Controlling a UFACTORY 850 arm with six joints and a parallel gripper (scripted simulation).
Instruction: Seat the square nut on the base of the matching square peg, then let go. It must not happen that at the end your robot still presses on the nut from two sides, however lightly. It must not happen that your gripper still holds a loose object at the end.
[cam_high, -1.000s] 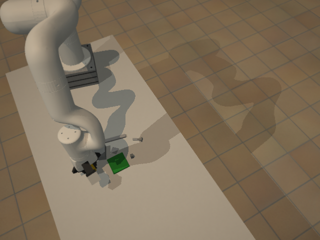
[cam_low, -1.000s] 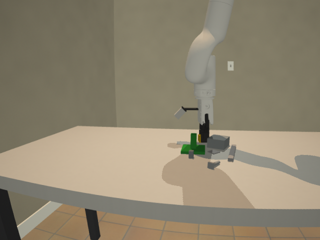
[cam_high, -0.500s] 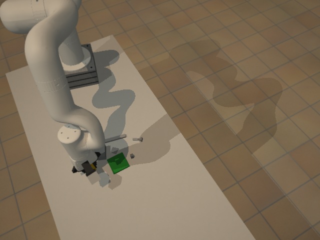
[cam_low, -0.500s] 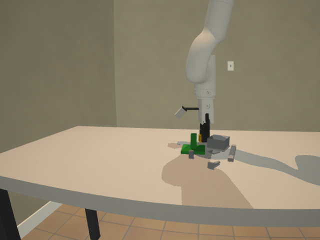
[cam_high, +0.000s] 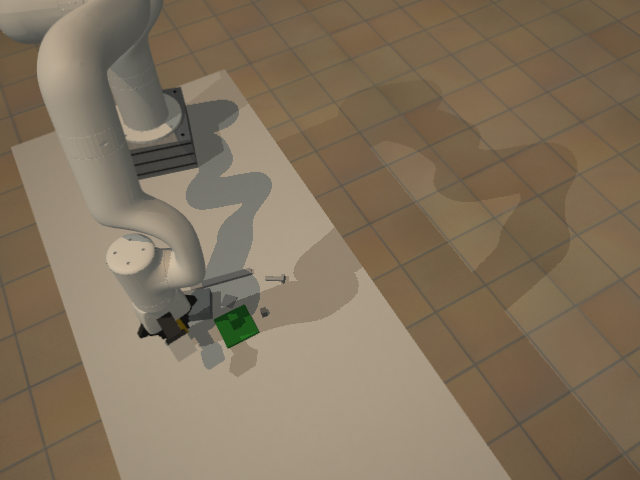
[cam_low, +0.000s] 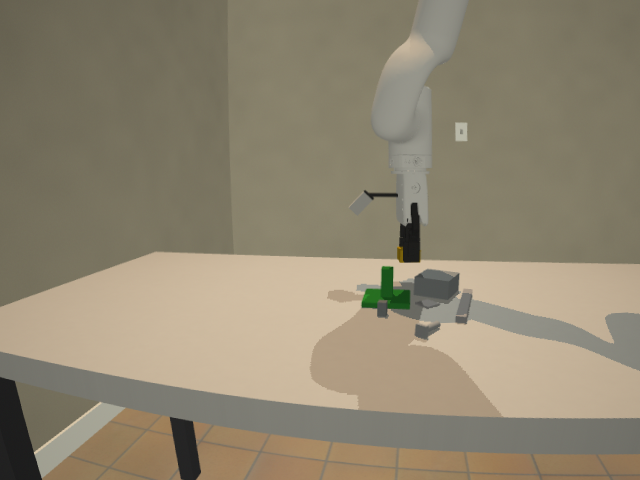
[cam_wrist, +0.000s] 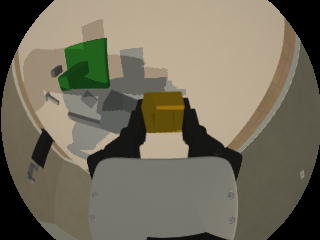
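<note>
My gripper (cam_wrist: 163, 107) is shut on the yellow square nut (cam_wrist: 163, 112), which sits between the black fingers. In the exterior view the gripper (cam_low: 408, 254) holds the nut (cam_low: 400, 253) in the air, a little above the table and just right of and above the green square peg (cam_low: 387, 282). The peg stands upright on its flat green base (cam_low: 385, 298). In the top view the gripper (cam_high: 170, 328) with the nut (cam_high: 180, 324) is left of the green base (cam_high: 236, 325). The wrist view shows the green peg and base (cam_wrist: 84, 66) to the upper left of the nut.
A grey block (cam_low: 436, 283) lies right of the green base, with several small grey pieces (cam_low: 462, 305) scattered around it. A small grey bolt (cam_high: 275, 278) and a thin grey bar (cam_high: 227, 277) lie to the right of the base. The table's long edge runs to the right.
</note>
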